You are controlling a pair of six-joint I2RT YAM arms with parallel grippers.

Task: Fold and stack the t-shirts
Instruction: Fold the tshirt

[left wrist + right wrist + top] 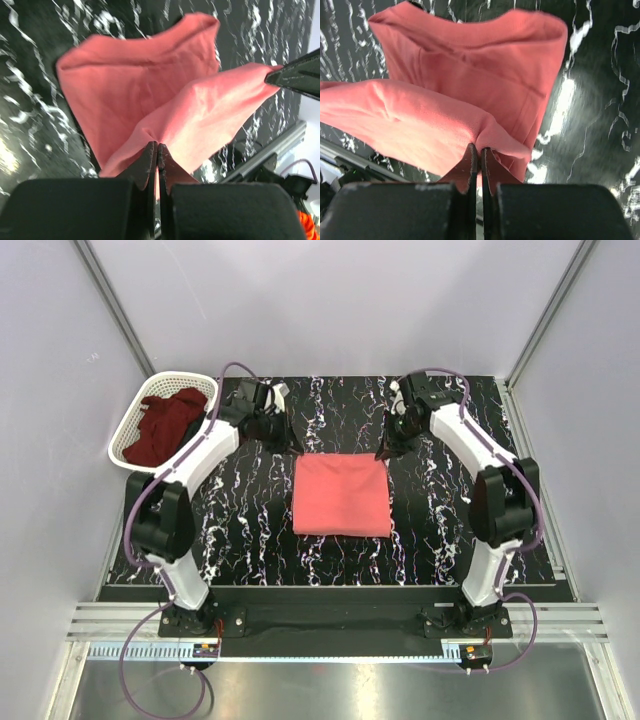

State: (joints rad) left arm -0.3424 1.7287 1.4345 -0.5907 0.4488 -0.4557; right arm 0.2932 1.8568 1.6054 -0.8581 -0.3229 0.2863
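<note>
The salmon-pink t-shirt (341,496) lies folded on the black marbled table, its far edge lifted between both grippers. My left gripper (292,447) is shut on the shirt's far left corner; in the left wrist view the pink cloth (150,100) fans out from the closed gripper (157,146). My right gripper (385,452) is shut on the far right corner; in the right wrist view the cloth (470,80) bunches at the closed gripper (480,148). The dark maroon t-shirt (165,425) lies crumpled in the basket.
A white lattice basket (132,432) stands at the table's far left, beside my left arm. The black marbled table (250,530) ends at a metal rail at the near edge. Grey walls close in the back and sides.
</note>
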